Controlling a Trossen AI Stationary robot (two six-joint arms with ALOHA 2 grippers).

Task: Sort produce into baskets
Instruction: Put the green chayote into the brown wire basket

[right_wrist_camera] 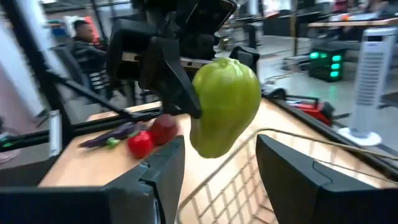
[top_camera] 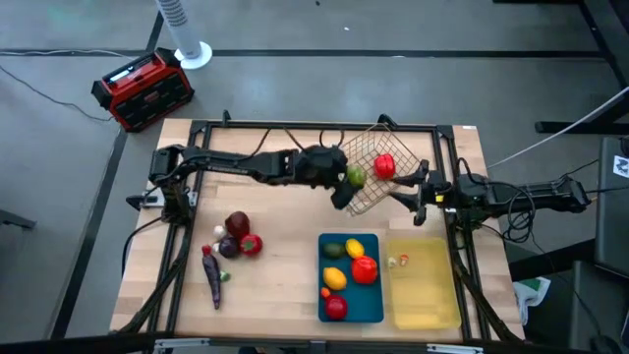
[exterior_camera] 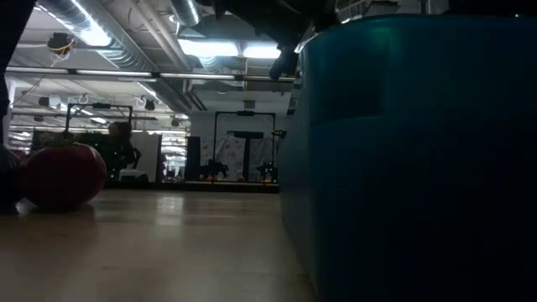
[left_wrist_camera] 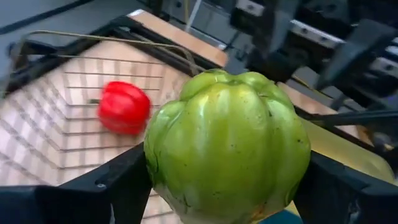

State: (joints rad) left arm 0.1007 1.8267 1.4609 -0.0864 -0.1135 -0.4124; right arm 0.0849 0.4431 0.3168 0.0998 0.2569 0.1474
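My left gripper (top_camera: 346, 182) is shut on a green pepper (left_wrist_camera: 227, 137) and holds it in the air at the open mouth of the silver wire basket (top_camera: 373, 162). The basket stands tipped, and a red pepper (left_wrist_camera: 124, 107) lies inside on its mesh. My right gripper (top_camera: 415, 193) is at the basket's right corner, with mesh showing between its fingers (right_wrist_camera: 217, 177). The blue tray (top_camera: 324, 295) holds several fruits. The pale yellow tray (top_camera: 428, 295) holds two small pieces (top_camera: 398, 262). My left gripper pinches the green pepper by its two opposite sides (left_wrist_camera: 155, 158) between its two fingers (left_wrist_camera: 118, 186). It comes from the table's left, slanting a little downward. The pepper is lifted clear, upright, its narrow end down (right_wrist_camera: 208, 146). My right gripper holds the wire basket at its right corner (top_camera: 401, 189), coming level from the table's right. Basket mesh (right_wrist_camera: 230, 186) lies between the fingers, but the place of contact is below the wrist view's edge. The basket sits tilted, its mouth toward the left arm.
Loose produce lies on the table's left half: dark red and purple pieces (top_camera: 236, 236) and a long purple one (top_camera: 213, 280). A red fruit (exterior_camera: 63, 174) and the blue tray's wall (exterior_camera: 411, 151) fill the low view. A red-and-black box (top_camera: 142, 88) stands off the table.
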